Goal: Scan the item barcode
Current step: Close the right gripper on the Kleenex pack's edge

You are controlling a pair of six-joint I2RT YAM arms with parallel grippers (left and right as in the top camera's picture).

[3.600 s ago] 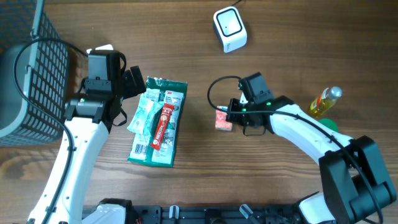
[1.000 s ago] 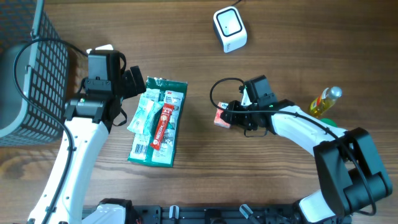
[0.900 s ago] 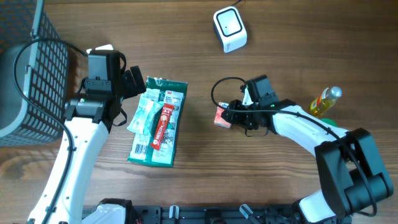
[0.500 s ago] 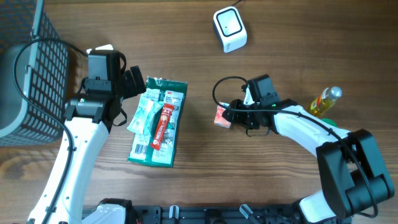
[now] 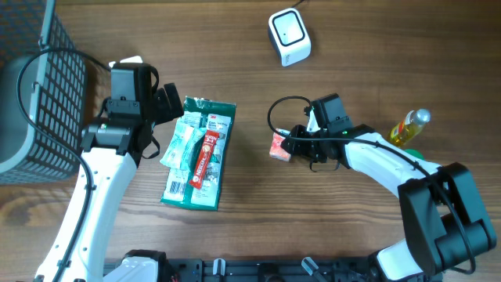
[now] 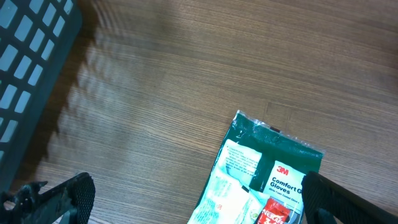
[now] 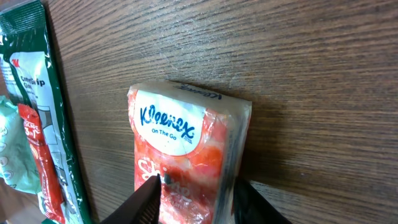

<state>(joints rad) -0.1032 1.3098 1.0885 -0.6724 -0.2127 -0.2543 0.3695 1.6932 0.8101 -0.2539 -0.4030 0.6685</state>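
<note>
We list one Kleenex tissue pack (image 7: 186, 155), flat on the wooden table (image 5: 376, 47), between the right gripper's (image 7: 196, 193) narrowed jaws (whether it is gripped, we cannot tell). Left gripper (image 6: 196, 198): jaws wide, above the gloves packet (image 6: 267, 180).

The table (image 5: 391, 47) is wood with a clear grain and a matt finish. The tissue pack (image 7: 186, 155) is wrapped in glossy, slightly crinkled plastic film, and the glove packet (image 5: 200, 157) is shiny film too. The scanner (image 5: 289, 36) looks like smooth plastic, the basket (image 5: 66, 78) like matt plastic grid, and the bottle (image 5: 407, 129) like translucent plastic.
</note>
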